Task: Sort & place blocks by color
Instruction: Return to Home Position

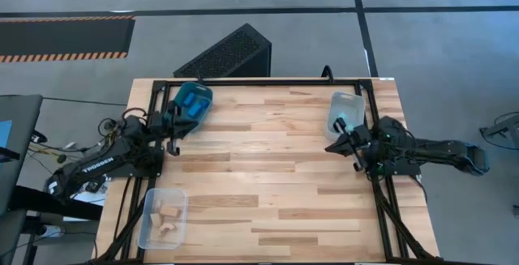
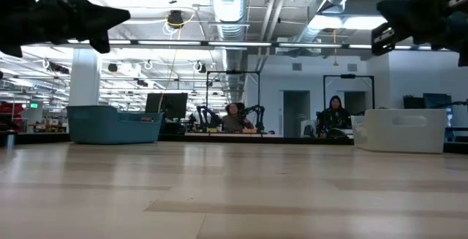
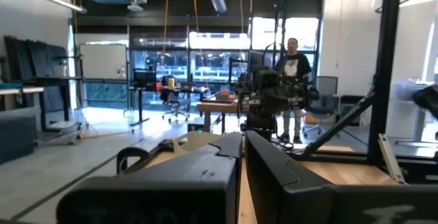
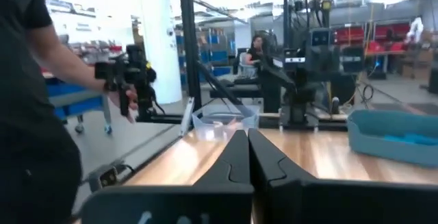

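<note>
The blocks lie in three bins. Dark blue blocks [image 1: 193, 100] are in a teal bin [image 1: 203, 91] at the far left. Light cyan blocks [image 1: 340, 122] are in a clear bin [image 1: 349, 99] at the far right. Tan wood blocks [image 1: 169, 216] are in a clear bin [image 1: 152, 231] at the near left. My left gripper [image 1: 174, 135] [image 3: 241, 166] is shut and empty at the table's left edge, just near of the teal bin. My right gripper [image 1: 331, 147] [image 4: 247, 157] is shut and empty at the right side, just near of the clear bin.
Bare wooden tabletop [image 1: 268, 176] stretches between the two arms. A black metal frame [image 1: 268, 81] runs along the table's edges. A person in a dark shirt [image 4: 27, 101] stands close to the table's near side. A black box [image 1: 227, 54] sits on the floor beyond the far edge.
</note>
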